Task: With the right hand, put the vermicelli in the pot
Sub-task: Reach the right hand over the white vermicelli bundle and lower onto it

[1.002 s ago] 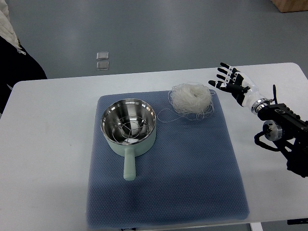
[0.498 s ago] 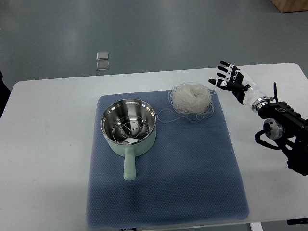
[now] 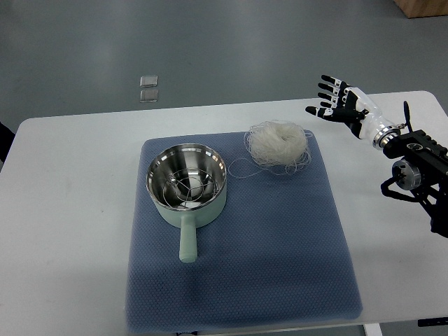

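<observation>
One right hand (image 3: pixel 341 102) hovers over the white tabletop (image 3: pixel 70 210), fingers (image 3: pixel 327 87) spread wide and holding nothing.
The vermicelli (image 3: pixel 278 143) lies as a loose pale nest to the left of the fingers, a little nearer the camera, on the far right part of the blue mat (image 3: pixel 280 238). Farther left of the fingers, on the same mat, stands the green pot (image 3: pixel 187 184), wire rack inside, handle pointing toward the camera.

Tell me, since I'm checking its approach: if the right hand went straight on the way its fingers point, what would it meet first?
Probably nothing: the right hand, fingers spread, points up-left, passing beyond the vermicelli over bare table. Height is unclear from this one view.
</observation>
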`<state>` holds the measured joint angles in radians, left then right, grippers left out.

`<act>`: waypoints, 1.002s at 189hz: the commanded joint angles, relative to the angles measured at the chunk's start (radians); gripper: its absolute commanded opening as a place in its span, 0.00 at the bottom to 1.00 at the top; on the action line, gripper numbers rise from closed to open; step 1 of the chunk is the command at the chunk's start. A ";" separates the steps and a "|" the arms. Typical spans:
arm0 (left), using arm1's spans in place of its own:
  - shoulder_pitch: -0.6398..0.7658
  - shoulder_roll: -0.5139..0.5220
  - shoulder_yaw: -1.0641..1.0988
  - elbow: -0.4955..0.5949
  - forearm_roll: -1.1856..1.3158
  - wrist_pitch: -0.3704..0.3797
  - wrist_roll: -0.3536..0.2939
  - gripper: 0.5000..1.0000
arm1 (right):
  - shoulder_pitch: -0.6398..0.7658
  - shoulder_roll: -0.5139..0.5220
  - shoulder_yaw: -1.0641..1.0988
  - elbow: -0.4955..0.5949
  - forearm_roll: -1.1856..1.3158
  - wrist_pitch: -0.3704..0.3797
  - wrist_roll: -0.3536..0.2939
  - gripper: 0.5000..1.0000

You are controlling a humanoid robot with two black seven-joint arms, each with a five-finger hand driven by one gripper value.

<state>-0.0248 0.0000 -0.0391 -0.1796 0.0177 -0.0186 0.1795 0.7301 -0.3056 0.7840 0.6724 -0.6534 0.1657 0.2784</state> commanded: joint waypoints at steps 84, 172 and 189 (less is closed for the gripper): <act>0.002 0.000 0.001 0.003 0.001 0.000 0.000 1.00 | 0.287 -0.069 -0.419 0.010 -0.430 0.109 0.030 0.85; 0.002 0.000 0.001 0.002 0.001 0.000 0.000 1.00 | 0.419 -0.018 -0.703 -0.007 -0.632 0.118 0.058 0.85; 0.002 0.000 0.001 0.002 0.001 0.000 0.000 1.00 | 0.419 0.026 -0.707 -0.051 -0.647 0.103 0.032 0.84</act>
<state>-0.0231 0.0000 -0.0383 -0.1771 0.0173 -0.0182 0.1796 1.1467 -0.3241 0.0864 0.6640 -1.2845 0.2843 0.3353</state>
